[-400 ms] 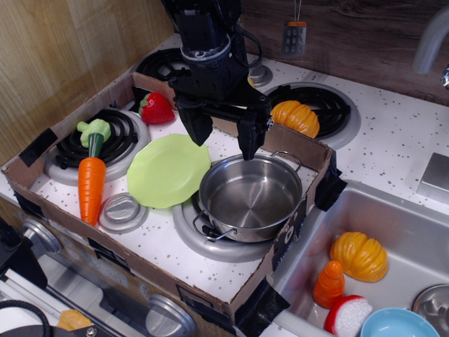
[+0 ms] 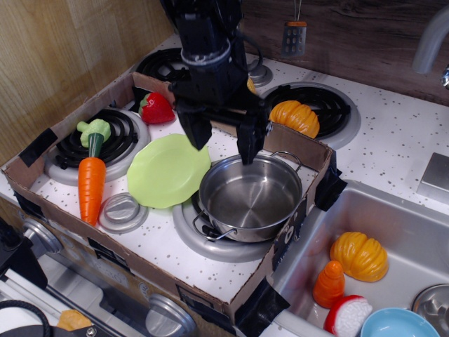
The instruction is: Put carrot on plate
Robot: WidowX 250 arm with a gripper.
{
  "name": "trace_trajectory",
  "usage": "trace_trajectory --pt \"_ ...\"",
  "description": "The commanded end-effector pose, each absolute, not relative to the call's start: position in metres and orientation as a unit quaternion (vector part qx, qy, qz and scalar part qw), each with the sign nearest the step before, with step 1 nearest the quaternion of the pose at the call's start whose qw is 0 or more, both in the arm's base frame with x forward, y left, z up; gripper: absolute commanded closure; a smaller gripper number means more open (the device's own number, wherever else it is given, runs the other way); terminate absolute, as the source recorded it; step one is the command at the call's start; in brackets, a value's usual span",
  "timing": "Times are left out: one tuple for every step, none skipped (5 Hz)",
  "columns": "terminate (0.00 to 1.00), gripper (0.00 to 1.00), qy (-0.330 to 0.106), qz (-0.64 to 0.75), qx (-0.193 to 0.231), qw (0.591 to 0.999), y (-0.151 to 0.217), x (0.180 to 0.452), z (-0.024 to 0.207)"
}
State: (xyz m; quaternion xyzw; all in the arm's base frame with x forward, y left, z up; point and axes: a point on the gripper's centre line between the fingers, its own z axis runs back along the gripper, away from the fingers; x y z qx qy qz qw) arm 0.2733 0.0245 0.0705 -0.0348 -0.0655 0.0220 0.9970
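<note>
Black gripper jaws apart, empty, above the far rim of the steel pot. Long orange plastic carrot lies well left of the jaws, beyond the round lime-green plate, not touching it.

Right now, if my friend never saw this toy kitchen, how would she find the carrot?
Look inside the cardboard tray on the stove, at its left end. There, between the black burner and the small grey lid, lies the carrot, left of the green plate. It is long, pointed and orange with a green stem, unlike the stubby orange cone in the sink.
</note>
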Motion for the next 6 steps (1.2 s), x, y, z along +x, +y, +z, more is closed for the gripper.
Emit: trace_trajectory --pt "0.0 0.0 -0.077 0.028 0.02 0.996 0.054 0.261 0.12" --pt "0.0 0.0 -0.094 0.059 0.026 0.994 0.073 0.248 0.122" --pt "0.0 0.0 -0.12 0.097 0.01 0.988 0.096 0.229 0.106" --pt "0.0 0.0 -0.146 0.118 -0.003 0.982 0.114 0.215 0.091" --pt "0.0 0.0 -0.156 0.128 0.019 0.979 0.131 0.205 0.084" --pt "0.0 0.0 -0.157 0.143 0.045 0.976 0.143 0.2 0.085"
